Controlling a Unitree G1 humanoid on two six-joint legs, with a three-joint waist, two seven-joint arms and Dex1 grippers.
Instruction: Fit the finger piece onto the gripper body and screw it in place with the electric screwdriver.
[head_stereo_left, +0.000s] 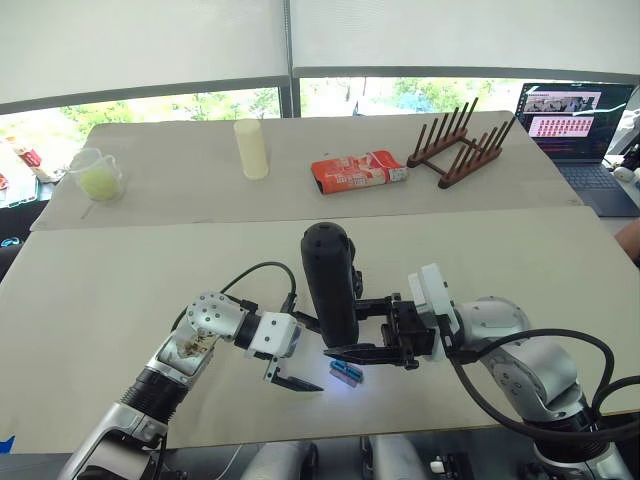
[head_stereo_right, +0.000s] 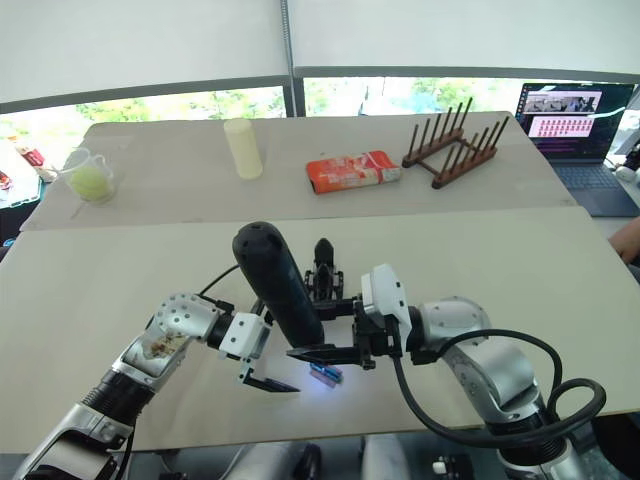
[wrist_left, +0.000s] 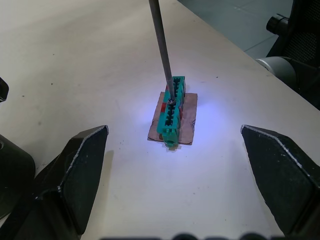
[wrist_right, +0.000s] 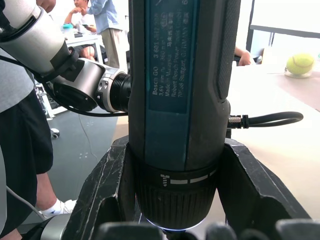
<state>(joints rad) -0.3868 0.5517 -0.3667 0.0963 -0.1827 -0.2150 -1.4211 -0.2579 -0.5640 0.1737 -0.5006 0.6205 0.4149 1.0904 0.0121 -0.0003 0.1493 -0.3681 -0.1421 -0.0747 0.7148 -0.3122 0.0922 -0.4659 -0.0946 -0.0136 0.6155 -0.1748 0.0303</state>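
Between the two arms, the electric screwdriver (head_stereo_left: 329, 283) stands nearly upright, bit down on a small green block (wrist_left: 172, 111). Right gripper (head_stereo_left: 372, 327) clamps its barrel. Left gripper (head_stereo_left: 292, 372) is spread wide beside the block.

On the body of the electric screwdriver (wrist_right: 172, 95), "Bosch GO" is printed in small light letters, with "3 601" after it. The lines below cannot be read surely. No other text can be read.

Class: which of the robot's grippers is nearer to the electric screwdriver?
Right. The right gripper is clamped around the electric screwdriver; the left gripper hangs open beside it, not touching.
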